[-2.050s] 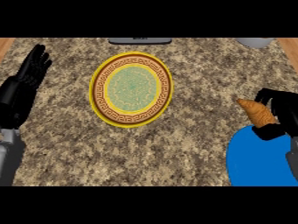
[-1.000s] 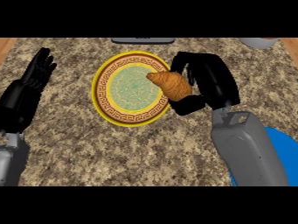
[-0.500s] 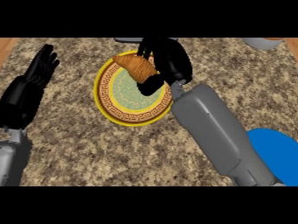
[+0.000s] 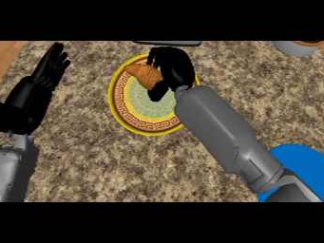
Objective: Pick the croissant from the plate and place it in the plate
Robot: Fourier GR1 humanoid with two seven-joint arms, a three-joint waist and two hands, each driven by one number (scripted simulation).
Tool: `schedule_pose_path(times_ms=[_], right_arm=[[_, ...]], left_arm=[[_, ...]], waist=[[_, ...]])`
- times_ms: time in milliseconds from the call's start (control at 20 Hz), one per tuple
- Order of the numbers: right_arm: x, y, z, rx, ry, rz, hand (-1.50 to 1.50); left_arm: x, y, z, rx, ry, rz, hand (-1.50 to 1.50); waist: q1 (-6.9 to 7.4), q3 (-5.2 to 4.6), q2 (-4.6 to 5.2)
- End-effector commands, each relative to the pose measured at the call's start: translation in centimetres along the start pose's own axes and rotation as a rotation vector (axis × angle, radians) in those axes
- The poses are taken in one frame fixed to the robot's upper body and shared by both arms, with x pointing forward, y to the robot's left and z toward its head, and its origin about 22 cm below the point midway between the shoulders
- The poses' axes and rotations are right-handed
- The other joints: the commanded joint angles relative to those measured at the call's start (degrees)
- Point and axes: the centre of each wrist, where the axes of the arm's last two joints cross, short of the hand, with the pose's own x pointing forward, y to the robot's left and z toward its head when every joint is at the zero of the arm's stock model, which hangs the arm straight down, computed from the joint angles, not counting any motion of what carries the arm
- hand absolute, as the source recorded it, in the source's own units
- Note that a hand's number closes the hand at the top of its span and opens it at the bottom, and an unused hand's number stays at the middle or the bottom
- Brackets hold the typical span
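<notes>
A kitchen: a speckled stone counter (image 4: 87,156) carrying a patterned plate (image 4: 133,124) and a blue plate (image 4: 313,166).

Right forearm (image 4: 220,133) bars yellow plate (image 4: 133,122) right side; counter (image 4: 87,142) open between plate and left hand (image 4: 34,95).

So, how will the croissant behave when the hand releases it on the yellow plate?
Probably it stays put: the croissant has a curved, uneven shape, not round, so rolling seems unlikely. It looks small beside the right hand, so likely light. It is held near the yellow plate's far rim, so it might slide off there.
</notes>
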Motion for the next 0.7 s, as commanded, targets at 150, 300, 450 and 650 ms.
schedule_pose_path(times_ms=[150, 300, 450, 650], right_arm=[[-1.9, 1.2, -0.5, -0.022, 0.137, -0.096, -1.50], [-1.3, 1.0, -0.6, 0.005, 0.088, -0.183, -1.50], [-0.7, 1.0, -0.2, -0.009, 0.043, -0.270, -1.50], [-1.8, 1.1, -0.2, -0.146, 0.016, -0.384, -1.50]], left_arm=[[0.8, -1.7, -0.8, -0.057, -0.034, 0.003, 0.00], [0.0, -1.1, -1.7, -0.051, -0.037, 0.002, 0.00], [0.1, -2.8, -2.0, -0.057, -0.033, 0.003, 0.00], [0.6, -2.1, -1.5, -0.069, -0.030, 0.009, 0.00]], waist=[[3.31, 0.03, 0.83], [2.89, 0.02, 1.02], [3.04, 0.05, 0.95], [2.95, 0.10, 0.78]])
